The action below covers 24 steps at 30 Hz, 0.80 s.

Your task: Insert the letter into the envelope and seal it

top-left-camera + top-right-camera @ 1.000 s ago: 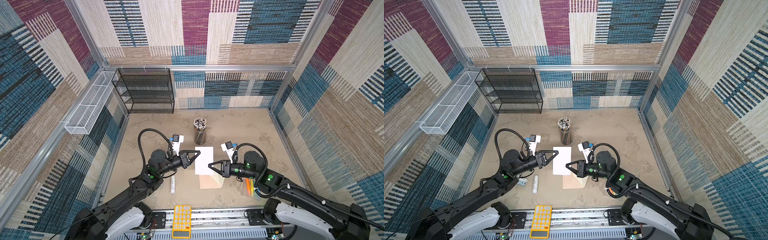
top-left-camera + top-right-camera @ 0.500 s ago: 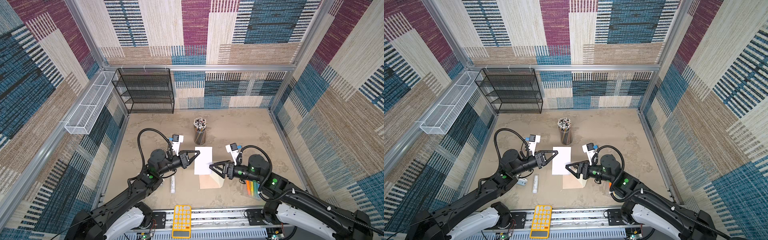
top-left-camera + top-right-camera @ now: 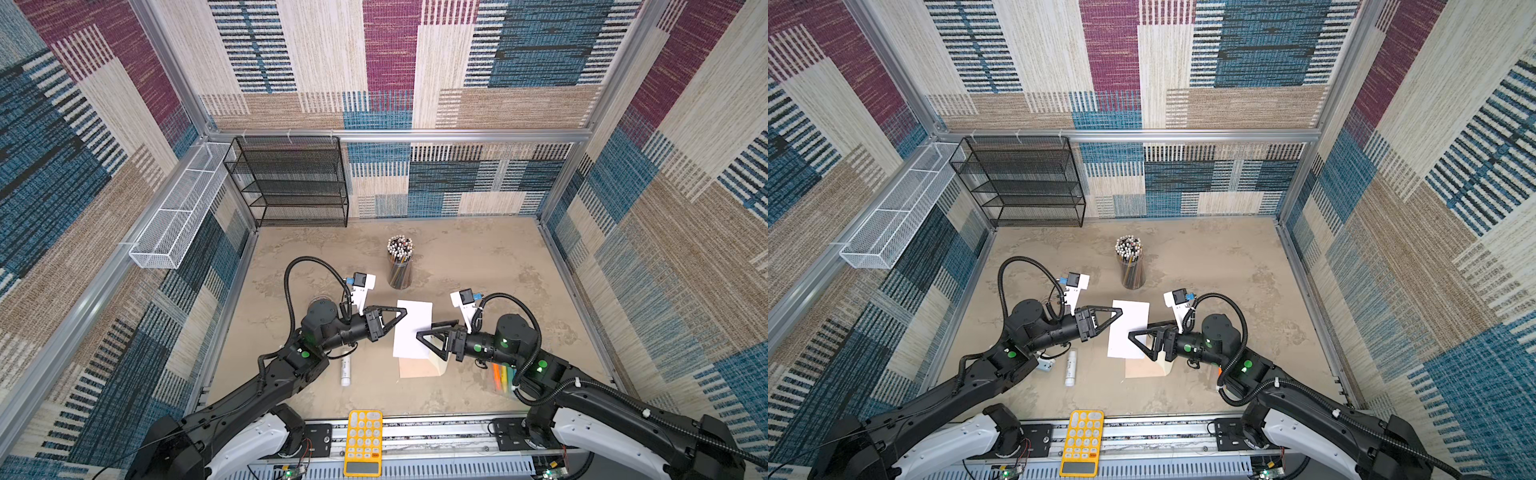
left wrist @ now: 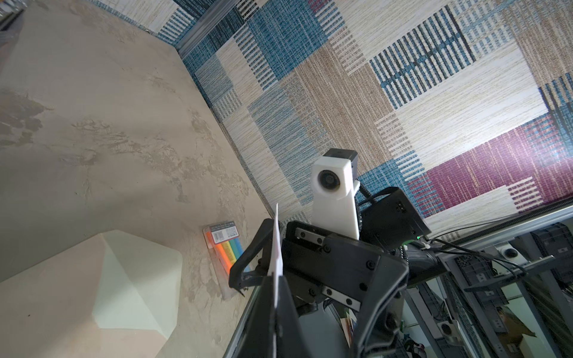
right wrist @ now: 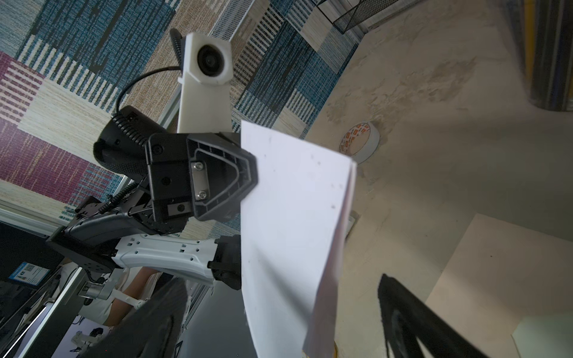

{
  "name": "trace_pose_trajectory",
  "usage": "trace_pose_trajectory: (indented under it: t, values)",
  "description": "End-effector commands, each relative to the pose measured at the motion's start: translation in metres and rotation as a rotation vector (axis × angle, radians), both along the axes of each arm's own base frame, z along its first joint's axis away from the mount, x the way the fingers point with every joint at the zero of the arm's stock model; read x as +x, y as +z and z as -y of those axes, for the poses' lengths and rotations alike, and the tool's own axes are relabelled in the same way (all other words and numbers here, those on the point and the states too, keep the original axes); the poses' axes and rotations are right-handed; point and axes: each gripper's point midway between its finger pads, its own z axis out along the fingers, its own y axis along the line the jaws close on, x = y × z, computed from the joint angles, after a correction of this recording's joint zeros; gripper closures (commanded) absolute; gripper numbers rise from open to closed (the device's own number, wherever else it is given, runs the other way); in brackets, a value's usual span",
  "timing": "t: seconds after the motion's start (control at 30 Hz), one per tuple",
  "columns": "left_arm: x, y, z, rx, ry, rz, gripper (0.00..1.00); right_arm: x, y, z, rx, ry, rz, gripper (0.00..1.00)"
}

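While held aloft, the letter [image 3: 415,318] (white) looks folded.

The letter [image 3: 413,328] is a white sheet folded in two, its layers parting slightly along one edge. It is held roughly level above the bench [image 3: 478,257], pinched at its left edge by the left fingers [image 5: 245,186]. The envelope [image 3: 415,369] is peach-tan and lies flat on the bench, partly under the letter's near end. Its pointed, cream-lined flap is open toward the right.
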Motion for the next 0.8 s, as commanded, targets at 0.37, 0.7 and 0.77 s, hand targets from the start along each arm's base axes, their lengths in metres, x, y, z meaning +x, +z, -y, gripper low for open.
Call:
trace_pose_trajectory:
  t: [0.37, 0.7, 0.77]
  values:
    - [0.002, 0.015, 0.006, -0.048, 0.011, 0.039, 1.00, -0.013, 0.025, -0.015, 0.107, 0.123, 0.021, 0.19]
    - [0.002, 0.021, 0.008, -0.043, 0.002, 0.055, 1.00, -0.020, 0.036, -0.010, 0.157, 0.134, -0.013, 0.34]
    - [0.003, 0.020, 0.008, -0.046, -0.001, 0.052, 1.00, -0.019, 0.034, -0.012, 0.159, 0.138, -0.025, 0.39]
